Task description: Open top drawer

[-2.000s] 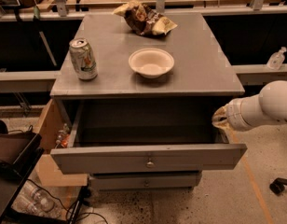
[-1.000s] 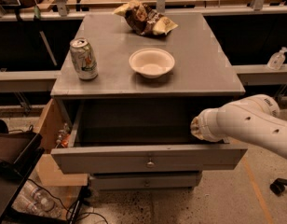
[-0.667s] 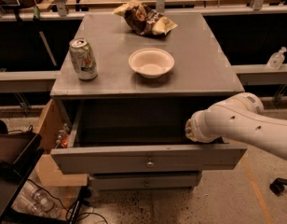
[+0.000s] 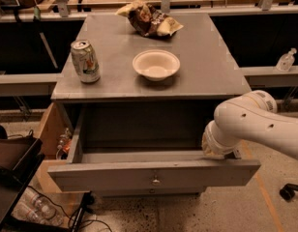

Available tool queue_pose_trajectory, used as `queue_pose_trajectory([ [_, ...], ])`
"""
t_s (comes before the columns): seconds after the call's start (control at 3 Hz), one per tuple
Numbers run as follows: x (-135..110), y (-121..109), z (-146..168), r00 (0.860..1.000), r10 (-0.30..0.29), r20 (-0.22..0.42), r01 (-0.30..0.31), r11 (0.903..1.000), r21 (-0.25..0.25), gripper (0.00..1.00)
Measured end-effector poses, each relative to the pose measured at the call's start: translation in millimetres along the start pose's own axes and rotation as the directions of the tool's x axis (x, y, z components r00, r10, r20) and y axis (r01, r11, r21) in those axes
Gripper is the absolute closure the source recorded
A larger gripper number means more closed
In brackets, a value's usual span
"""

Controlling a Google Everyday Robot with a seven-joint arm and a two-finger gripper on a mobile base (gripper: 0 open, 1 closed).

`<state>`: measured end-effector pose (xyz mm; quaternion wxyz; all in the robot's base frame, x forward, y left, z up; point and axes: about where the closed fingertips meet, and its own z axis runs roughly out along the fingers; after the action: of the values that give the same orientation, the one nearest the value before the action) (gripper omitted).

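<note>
On the desk (image 4: 207,83) the can (image 4: 85,61) and the bowl (image 4: 156,64) had not shifted. Below, the top drawer (image 4: 154,174) stood pulled well out, further than before, and the opening was still under way. The gripper (image 4: 216,146) had swung in from the right to the drawer's right inner corner; whether it was spread or closed could not be told.

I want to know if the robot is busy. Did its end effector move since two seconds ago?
Yes. Against the fixed tabletop, the end effector moved left and down. It now sits inside the top drawer, at its right front corner.
</note>
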<state>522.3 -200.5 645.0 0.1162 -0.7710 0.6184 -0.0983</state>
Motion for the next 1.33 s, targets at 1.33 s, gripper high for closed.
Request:
queue_pose_trajectory([
  [1.33, 4.4, 73.3, -32.2, 0.998, 0.048, -0.039, -0.055, 0.9744, -0.218, 1.00],
])
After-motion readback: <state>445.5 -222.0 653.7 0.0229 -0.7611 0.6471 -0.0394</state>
